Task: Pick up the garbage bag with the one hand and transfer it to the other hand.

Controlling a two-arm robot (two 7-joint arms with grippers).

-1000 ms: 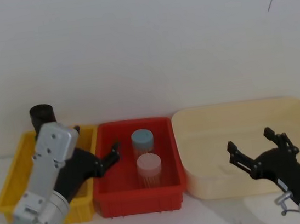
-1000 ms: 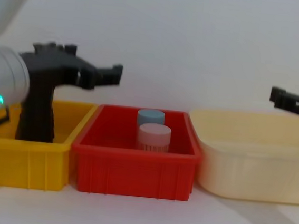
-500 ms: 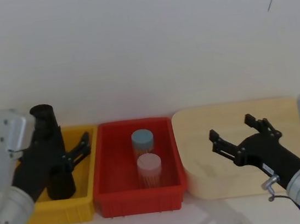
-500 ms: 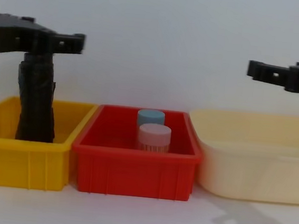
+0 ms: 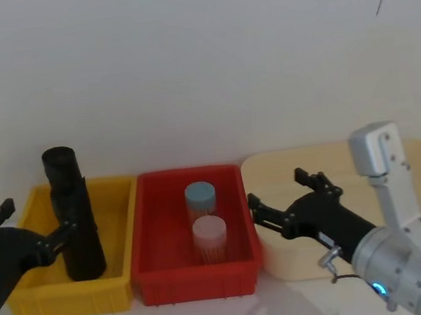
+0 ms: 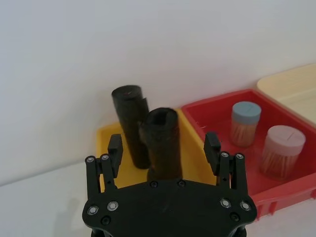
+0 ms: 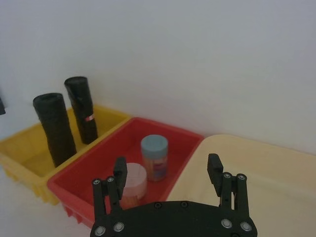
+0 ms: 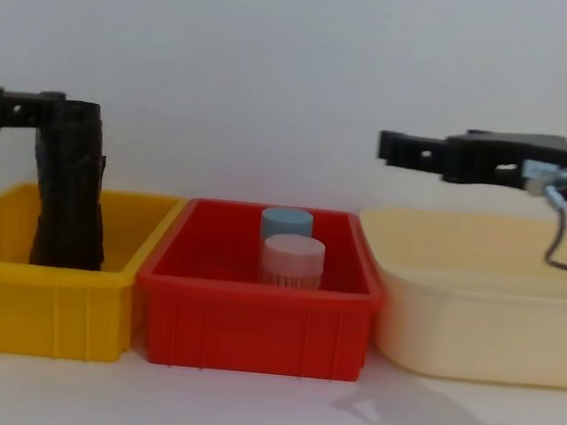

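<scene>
the left end effector [image 6: 163, 145] is hovering wide open and empty near the bag [image 7: 55, 129] standing in the yellow bin [image 5: 74, 300], so it should be closing squarely around the upper half, avoiding the slimmer roll [image 7: 81, 108] behind, while the right end effector [image 5: 275, 188] is hanging open and empty.

Low in the left wrist view, the black body of the left gripper [image 6: 164, 141] hides the base of the garbage bag [image 6: 160, 128], which covers part of the slimmer roll [image 6: 127, 116] behind. At the chest view's lower left, the wall of the yellow bin [image 8: 44, 295] hides the rolls' bases (there they merge into one dark shape).
</scene>
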